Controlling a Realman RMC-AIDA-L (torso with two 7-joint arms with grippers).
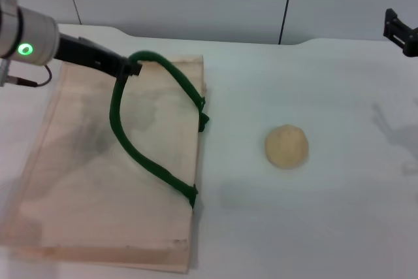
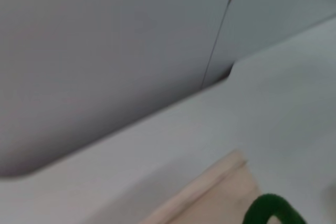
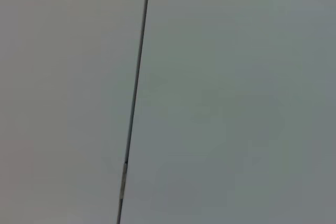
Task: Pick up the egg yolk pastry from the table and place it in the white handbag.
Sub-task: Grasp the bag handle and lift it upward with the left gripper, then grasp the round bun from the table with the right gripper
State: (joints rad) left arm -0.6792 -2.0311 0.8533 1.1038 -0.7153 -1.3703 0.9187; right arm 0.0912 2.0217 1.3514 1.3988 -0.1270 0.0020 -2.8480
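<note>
Head view: the left pincer (image 1: 132, 66) is closed on the green handle (image 1: 134, 145) of the beige handbag (image 1: 85, 181), which lies flat on the worktop (image 1: 339, 213). The egg yolk pastry (image 1: 286, 146) sits on the worktop, well apart from the bag's edge. The right pincer (image 1: 400, 31) hangs at the far right; it is open, but how wide cannot be told.

Left wrist view: handle loop (image 2: 270, 208) and bag corner (image 2: 220, 192).

Right wrist view: a plain wall (image 3: 226, 98).

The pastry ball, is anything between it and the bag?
Nothing visible. Only bare table lies between the pastry ball and the bag. The left claw grips the bag's green handle; the right claw hangs far off.
</note>
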